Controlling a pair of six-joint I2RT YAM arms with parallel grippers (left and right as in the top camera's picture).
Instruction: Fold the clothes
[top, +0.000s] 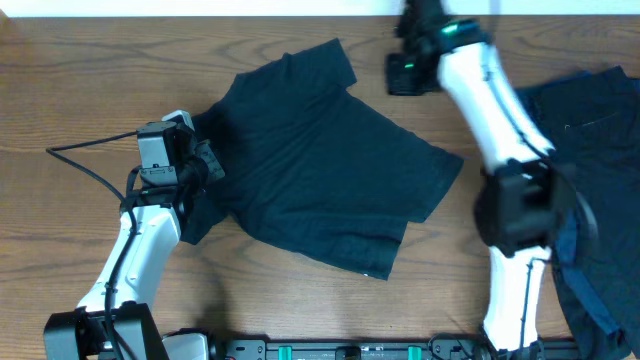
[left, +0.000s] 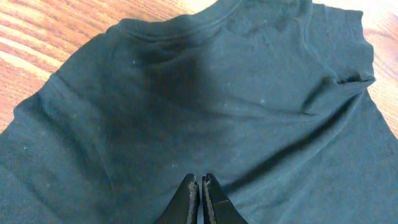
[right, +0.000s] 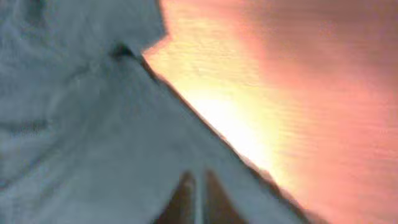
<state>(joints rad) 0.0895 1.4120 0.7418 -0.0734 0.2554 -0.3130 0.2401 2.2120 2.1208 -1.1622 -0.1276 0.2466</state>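
- Count: two claws, both mine; one T-shirt laid out; one heap of other clothes; one table (top: 60, 80).
- Nearest, right side: the heap (top: 600, 130) lies along the table's right edge, from near to far. It is dark navy cloth, with one brighter blue piece (top: 578, 285) showing beside my right forearm. I cannot tell how many garments are in it.
- Middle: the T-shirt (top: 320, 170), dark, spread flat on the wood and skewed, with one hem corner near and one sleeve far.
- My left claw (left: 200, 186) is at the shirt's left side, fingers pressed together, tips over the cloth below the collar. I cannot tell whether a fold is pinched.
- Farthest: my right claw (right: 194, 186) is beside the far sleeve. The wrist view is blurred. The fingers are closed, with cloth to the left and wood to the right. I cannot tell whether it grips any cloth.
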